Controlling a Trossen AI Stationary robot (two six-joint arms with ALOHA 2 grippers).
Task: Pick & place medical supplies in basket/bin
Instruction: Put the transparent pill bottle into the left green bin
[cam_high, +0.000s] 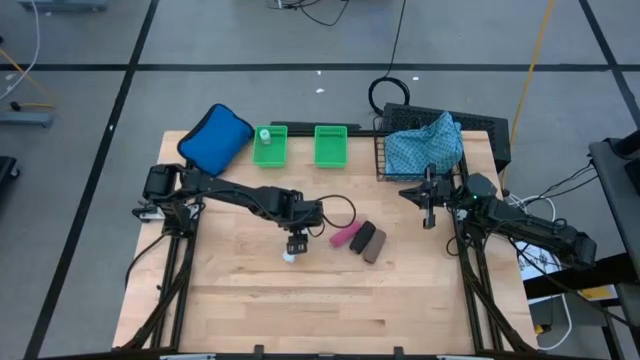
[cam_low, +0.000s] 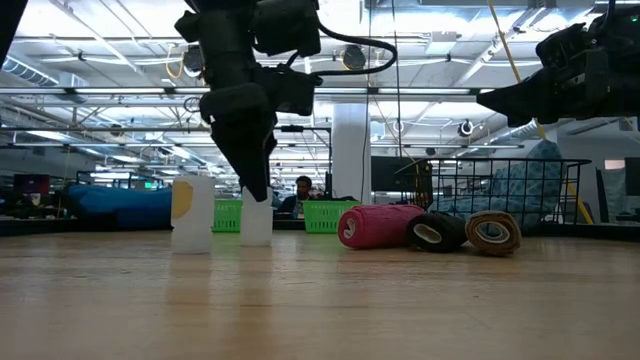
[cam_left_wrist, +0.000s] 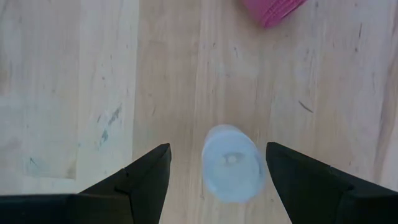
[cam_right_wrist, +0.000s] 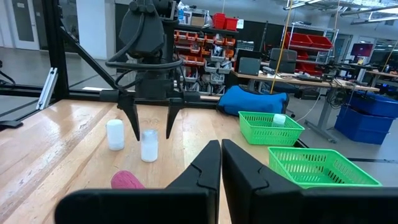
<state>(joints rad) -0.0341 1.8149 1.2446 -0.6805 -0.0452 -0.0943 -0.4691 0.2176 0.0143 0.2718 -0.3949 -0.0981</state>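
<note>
Two fingers of left gripper (cam_high: 291, 247) spread, straddling upright white bottle (cam_left_wrist: 232, 163), not touching. Right gripper (cam_high: 430, 218) clenched empty beside wire basket (cam_high: 384, 160).

The pink roll (cam_left_wrist: 275, 10) is cut off by the edge of the left wrist view. In the low view a white bottle (cam_low: 257, 221) is partly hidden behind the left arm's dark finger (its top cannot be seen). The black basket (cam_low: 500, 195) sits partly behind the rolls.
</note>
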